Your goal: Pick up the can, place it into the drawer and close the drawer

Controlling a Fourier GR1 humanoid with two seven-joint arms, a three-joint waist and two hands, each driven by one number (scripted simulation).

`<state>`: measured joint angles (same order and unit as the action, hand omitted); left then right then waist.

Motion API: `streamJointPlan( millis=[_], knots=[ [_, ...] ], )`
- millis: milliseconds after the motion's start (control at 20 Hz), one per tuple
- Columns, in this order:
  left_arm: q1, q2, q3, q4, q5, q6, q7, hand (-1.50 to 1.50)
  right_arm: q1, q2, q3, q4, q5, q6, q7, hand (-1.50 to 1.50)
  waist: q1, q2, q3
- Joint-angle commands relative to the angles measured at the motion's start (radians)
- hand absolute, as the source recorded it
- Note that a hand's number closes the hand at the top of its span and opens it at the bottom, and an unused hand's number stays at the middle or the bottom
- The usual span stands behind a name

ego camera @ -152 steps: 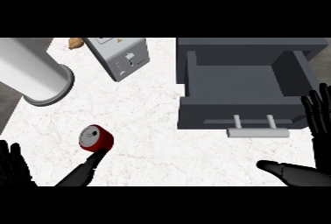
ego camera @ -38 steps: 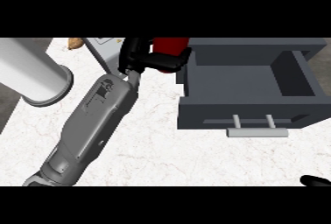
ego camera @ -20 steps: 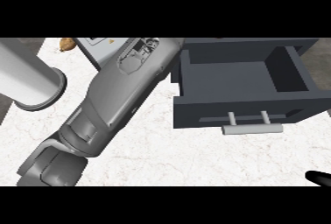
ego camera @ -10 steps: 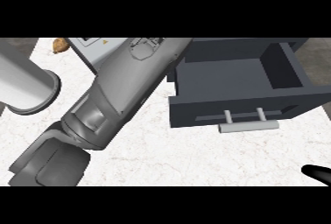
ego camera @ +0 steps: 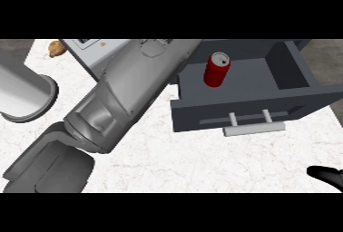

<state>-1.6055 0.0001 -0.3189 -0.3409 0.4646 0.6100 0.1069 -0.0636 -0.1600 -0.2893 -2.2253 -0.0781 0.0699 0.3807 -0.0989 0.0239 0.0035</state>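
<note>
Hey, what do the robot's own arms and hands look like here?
The left forearm is a glossy grey shell of rounded segments with dark seams at the joints; the left hand is out of view. Of the right hand only a plain black tip shows at the lower right edge.

Ahead of the right hand [ego camera: 327,176], bare counter [ego camera: 201,158] lies open up to the drawer [ego camera: 301,108] and its handle [ego camera: 253,129]; off to its left, the left forearm [ego camera: 127,95] bars the way.
</note>
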Motion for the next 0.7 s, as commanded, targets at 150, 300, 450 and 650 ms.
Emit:
streamJointPlan(
  millis=[150, 300, 450, 650],
  knots=[
    [-0.026, 0.000, 0.004, 0.047, 0.043, 0.028, -0.051, -1.50, -0.026, -0.044, 0.012, 0.016, 0.055, 0.029, -0.055, -1.50, -0.005, 0.008, 0.000],
    [0.001, 0.000, 0.010, 0.039, 0.077, 0.027, -0.077, -1.50, -0.056, -0.083, 0.043, -0.022, 0.089, 0.046, -0.024, -1.50, -0.006, 0.005, -0.001],
    [-0.014, 0.000, 0.011, 0.025, 0.109, 0.031, -0.063, -1.50, -0.088, -0.100, 0.081, 0.064, 0.191, 0.055, -0.123, -1.50, 0.009, 0.007, 0.000],
    [-0.014, 0.000, 0.028, 0.022, 0.141, 0.026, -0.086, -1.50, -0.099, -0.159, 0.112, 0.076, 0.303, 0.074, -0.146, -1.50, 0.015, 0.003, -0.001]
  ],
)
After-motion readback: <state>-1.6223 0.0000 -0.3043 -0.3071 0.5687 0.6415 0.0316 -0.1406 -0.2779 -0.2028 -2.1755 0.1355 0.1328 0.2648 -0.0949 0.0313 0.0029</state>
